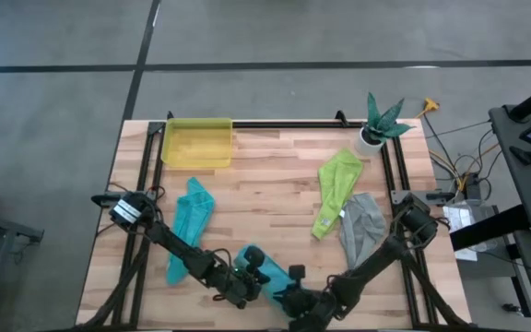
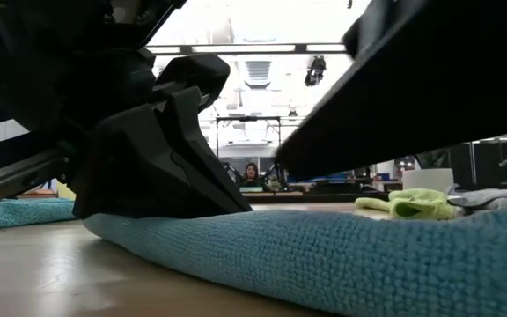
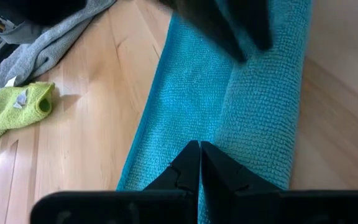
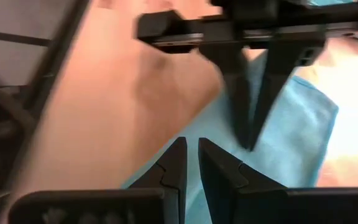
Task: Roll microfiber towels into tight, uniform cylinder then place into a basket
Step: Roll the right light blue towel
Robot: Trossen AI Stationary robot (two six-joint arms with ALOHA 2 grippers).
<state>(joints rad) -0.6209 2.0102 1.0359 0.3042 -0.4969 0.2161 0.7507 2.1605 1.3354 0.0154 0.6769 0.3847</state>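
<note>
A teal towel (image 3: 191, 99) lies at the table's near edge, with one long side rolled up (image 3: 263, 106) and the other part flat. Only my left gripper is on it. My left gripper (image 3: 199, 152) is shut at the crease beside the roll. My right gripper (image 4: 191, 152) is shut just above the towel's edge, farther along the roll. A lighter turquoise towel (image 1: 192, 217) lies crumpled at the left. A lime green towel (image 1: 337, 189) and a grey towel (image 1: 362, 229) lie at the right. The yellow basket (image 1: 196, 143) stands at the far left. My left gripper presses its shut fingertips (image 4: 250, 140) down on the towel's flat part (image 3: 194, 134), right beside the roll. It comes slanting down from the table's left. The towel lies on the table under it. My right gripper has its fingers nearly together just above the towel's edge (image 4: 166, 155), coming slanting down from the table's right. Cloth shows through the narrow gap. How many layers it has cannot be seen.
A white plant pot (image 1: 374, 129) stands at the far right corner. A dark frame (image 1: 284, 124) runs along the table's far edge and down both sides. Bare wood lies in the table's middle, between the towels.
</note>
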